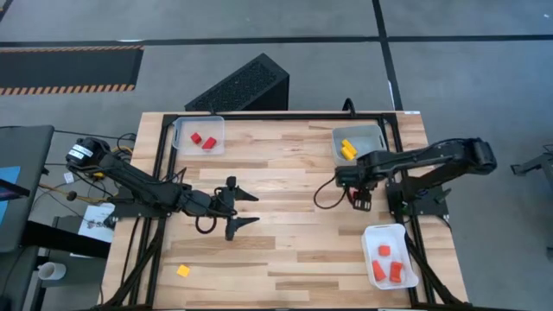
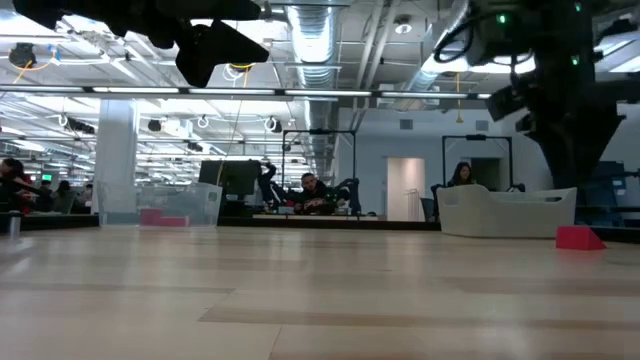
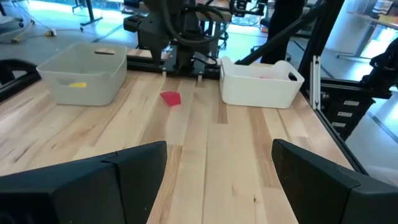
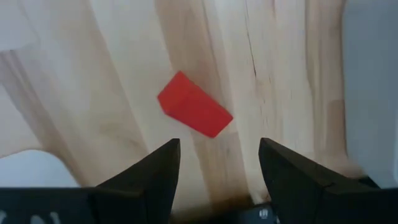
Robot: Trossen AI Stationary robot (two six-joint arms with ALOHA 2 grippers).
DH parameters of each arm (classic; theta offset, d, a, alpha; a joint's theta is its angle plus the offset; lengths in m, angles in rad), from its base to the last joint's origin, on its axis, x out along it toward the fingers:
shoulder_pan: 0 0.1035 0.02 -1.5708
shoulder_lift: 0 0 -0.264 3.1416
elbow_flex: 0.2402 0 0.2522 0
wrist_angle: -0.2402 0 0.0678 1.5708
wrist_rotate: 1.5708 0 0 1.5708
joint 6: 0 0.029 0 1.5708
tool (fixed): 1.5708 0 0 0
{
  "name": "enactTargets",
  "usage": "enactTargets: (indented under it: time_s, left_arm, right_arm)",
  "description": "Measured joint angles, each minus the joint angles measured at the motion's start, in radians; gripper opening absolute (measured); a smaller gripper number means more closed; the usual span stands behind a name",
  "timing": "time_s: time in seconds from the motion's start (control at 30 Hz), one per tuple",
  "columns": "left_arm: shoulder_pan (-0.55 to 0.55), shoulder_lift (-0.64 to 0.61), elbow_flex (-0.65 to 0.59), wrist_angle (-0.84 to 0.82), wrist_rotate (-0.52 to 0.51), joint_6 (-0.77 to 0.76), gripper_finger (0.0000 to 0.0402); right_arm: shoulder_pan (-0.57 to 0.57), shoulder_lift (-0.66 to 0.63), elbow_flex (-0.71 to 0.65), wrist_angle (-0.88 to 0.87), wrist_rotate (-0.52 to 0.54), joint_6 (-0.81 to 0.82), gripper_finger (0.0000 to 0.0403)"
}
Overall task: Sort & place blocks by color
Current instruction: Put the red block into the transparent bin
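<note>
While parted, right hand [image 4: 217,158] hovers over red block [image 4: 194,112].

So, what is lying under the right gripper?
A red block lies on the bare table below the open right gripper. From above, the gripper covers it.

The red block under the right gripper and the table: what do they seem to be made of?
Red block: seemingly plastic or painted wood, with an even, matte, solid colour and crisp edges; no grain shows, so I cannot tell which. Table: wood, probably butcher-block, with pale joined strips, visible grain and a smooth, slightly glossy finish. The right gripper hangs open just above the block.
</note>
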Motion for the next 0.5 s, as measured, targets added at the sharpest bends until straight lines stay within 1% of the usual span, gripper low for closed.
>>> enactTargets:
  time_s: [0.1, 0.17, 0.27, 0.37, 0.5]
  left_arm:
    - [0.0, 0.0, 0.0, -0.006, 0.0, -0.007, 0.0279]
    - [0.0, 0.0, 0.0, -0.008, 0.0, -0.008, 0.0279]
    - [0.0, 0.0, 0.0, -0.01, -0.002, -0.009, 0.0279]
    - [0.0, 0.0, 0.0, -0.01, -0.026, -0.01, 0.0279]
    - [0.0, 0.0, 0.0, -0.011, -0.029, -0.01, 0.0279]
  right_arm:
    - [-0.035, -0.037, -0.078, 0.082, -0.017, -0.063, 0.0242]
    - [-0.037, -0.045, -0.113, 0.12, -0.024, -0.096, 0.0242]
    - [-0.031, -0.024, -0.108, 0.127, -0.032, -0.107, 0.0242]
    - [-0.002, -0.005, -0.107, 0.167, -0.046, -0.136, 0.0242]
    - [0.016, 0.048, -0.107, 0.229, -0.061, -0.114, 0.0242]
